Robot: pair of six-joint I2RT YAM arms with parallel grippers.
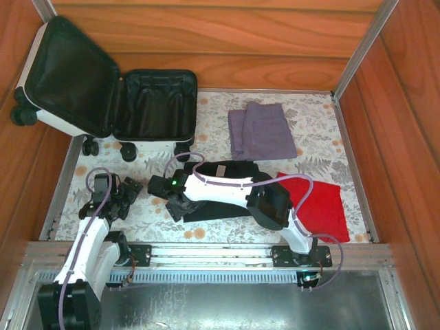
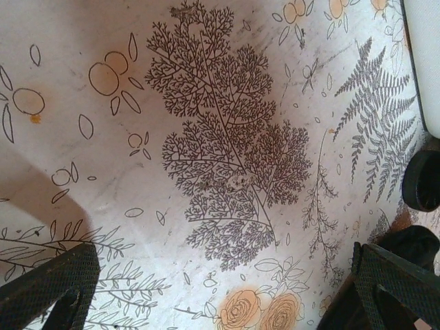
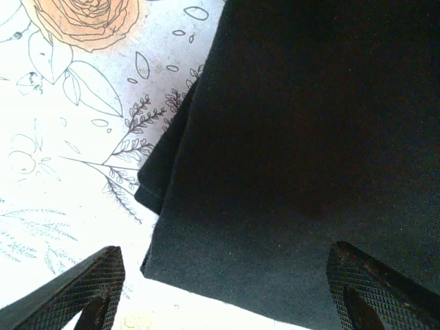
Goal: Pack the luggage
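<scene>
The luggage (image 1: pixel 148 106), a small white suitcase with black lining, lies open at the back left, its lid (image 1: pixel 65 72) leaning on the wooden wall. Its white shell (image 2: pixel 427 62) and a black wheel (image 2: pixel 422 180) show at the right edge of the left wrist view. My left gripper (image 1: pixel 129 192) (image 2: pixel 220 295) hangs open over the bare floral cloth just in front of the suitcase. My right gripper (image 1: pixel 172 203) (image 3: pixel 227 292) is open, its fingers straddling the near corner of a folded black garment (image 1: pixel 230 170) (image 3: pixel 295 137) without closing on it.
A folded purple garment (image 1: pixel 261 129) lies behind the middle of the table. A folded red one (image 1: pixel 322 205) lies at the right near the right arm's base. The floral tablecloth (image 1: pixel 316 124) is ringed by wooden walls and a metal rail (image 1: pixel 206 251) at the front.
</scene>
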